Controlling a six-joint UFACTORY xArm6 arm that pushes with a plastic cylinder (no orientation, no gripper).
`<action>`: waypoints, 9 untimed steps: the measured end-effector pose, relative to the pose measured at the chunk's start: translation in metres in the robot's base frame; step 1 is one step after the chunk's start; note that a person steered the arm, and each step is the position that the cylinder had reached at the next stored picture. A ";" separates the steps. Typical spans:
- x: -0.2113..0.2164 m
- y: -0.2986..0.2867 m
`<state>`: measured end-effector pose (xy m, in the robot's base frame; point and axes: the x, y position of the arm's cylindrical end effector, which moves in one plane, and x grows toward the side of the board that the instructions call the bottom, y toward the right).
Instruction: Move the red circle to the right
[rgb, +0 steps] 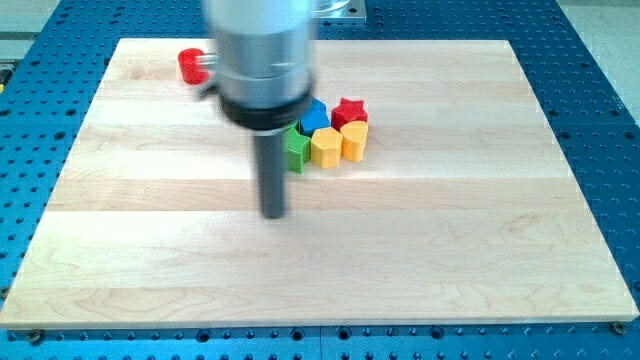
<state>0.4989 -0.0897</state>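
my tip (274, 213) rests on the wooden board (480, 250) near its middle. the red circle (191, 66) sits by the top left corner, far from my tip. a green block (297, 148), blue block (315, 114), red star (350, 109) and two yellow blocks (326, 147) (354, 139) huddle together just up and right of my tip.

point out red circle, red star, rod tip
red circle (191, 66): camera view, on its visible left part beside the arm.
red star (349, 109): camera view, on its top face.
my tip (274, 214): camera view, on the rod's very end.
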 end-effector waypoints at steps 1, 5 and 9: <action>-0.078 -0.091; -0.202 -0.062; -0.238 -0.082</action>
<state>0.2605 -0.1722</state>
